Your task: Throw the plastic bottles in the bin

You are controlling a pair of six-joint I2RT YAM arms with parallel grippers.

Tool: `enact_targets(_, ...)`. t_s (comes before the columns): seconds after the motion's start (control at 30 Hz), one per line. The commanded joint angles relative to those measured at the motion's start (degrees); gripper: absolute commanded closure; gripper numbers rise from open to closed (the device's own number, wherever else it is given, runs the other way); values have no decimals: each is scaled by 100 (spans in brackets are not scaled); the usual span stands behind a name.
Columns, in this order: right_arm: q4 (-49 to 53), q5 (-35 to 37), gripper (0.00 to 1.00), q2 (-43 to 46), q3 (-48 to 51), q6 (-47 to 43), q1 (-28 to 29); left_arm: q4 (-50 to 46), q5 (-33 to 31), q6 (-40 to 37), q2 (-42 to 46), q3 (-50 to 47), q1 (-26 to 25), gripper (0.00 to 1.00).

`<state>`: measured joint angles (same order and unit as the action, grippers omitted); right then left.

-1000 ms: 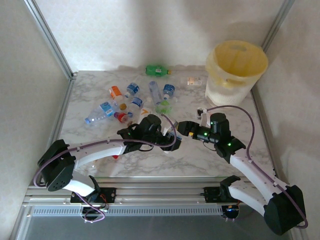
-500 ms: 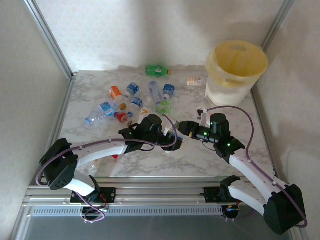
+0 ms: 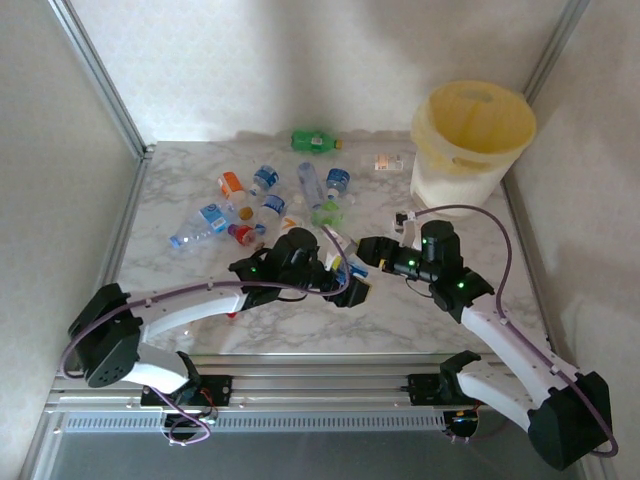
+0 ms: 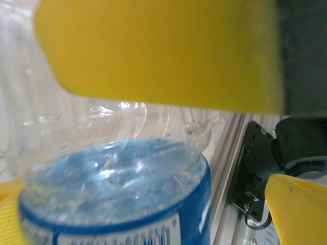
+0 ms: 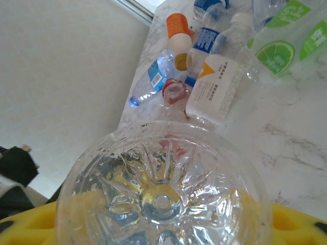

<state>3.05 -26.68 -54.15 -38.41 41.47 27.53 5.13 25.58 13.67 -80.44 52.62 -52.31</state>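
Over the tabletop [image 3: 400,315]: we saw a handover, one blue-labelled bottle [image 3: 341,264] between both pincers, bin [image 3: 470,150] well apart.
Left pincer [image 4: 153,153]: spread around it.
Right pincer [image 5: 163,224]: pinched its base.
Next: we judged the right arm should carry it over the bin.

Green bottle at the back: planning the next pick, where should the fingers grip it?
Probably at mid-body, from above: the green bottle lies alone on its side, long axis left-right, so closing across its narrow width, front to back, suits it.

I see a yellow finger [image 4: 158,51] across the top — right beneath it, a clear blue-labelled bottle [image 4: 117,194], very close.
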Motion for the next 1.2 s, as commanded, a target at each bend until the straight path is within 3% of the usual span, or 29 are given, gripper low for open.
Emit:
enact_targets(0.0, 891, 823, 73, 144, -466, -635, -3, 296, -500, 22, 635, -154, 89, 0)
enact_targets(0.17, 1847, 2204, 73, 243, -1461, -1560, -4, 138, -1571, 303, 1734, -540, 397, 0)
enact_targets(0.3, 1964, 3483, 73, 183, -2193, -2387, -6, -328, -2304, 391, 2545, -735, 580, 0)
enact_targets(0.43, 1376, 4620, 73, 232, -2678, -3139, -4, -817, -2883, 510, 3128, -952, 728, 0)
enact_targets(0.57, -211, 5251, 74, 518, -2633, -3990, -6, -795, -3073, 674, 3601, -1412, 836, 0)
enact_targets(0.7, -1677, 5470, 74, 507, -2535, -4886, -10, -838, -3392, 842, 3674, -1721, 939, 0)
enact_targets(0.83, -3551, 5401, 74, 294, -2173, -5940, -18, -817, -3400, 1007, 3596, -1889, 1072, 0)
enact_targets(0.93, -4411, 5121, 72, -38, -2164, -6576, -102, -874, -3449, 1105, 3554, -1956, 1222, 0)
enact_targets(1.03, -4656, 4949, 72, -480, -2411, -6730, -345, -1057, -3420, 1240, 3450, -1966, 1429, 1)
enact_targets(1.17, -3953, 4876, 72, -1275, -3174, -6229, -1075, -1283, -3374, 1478, 3307, -1996, 1674, 0)
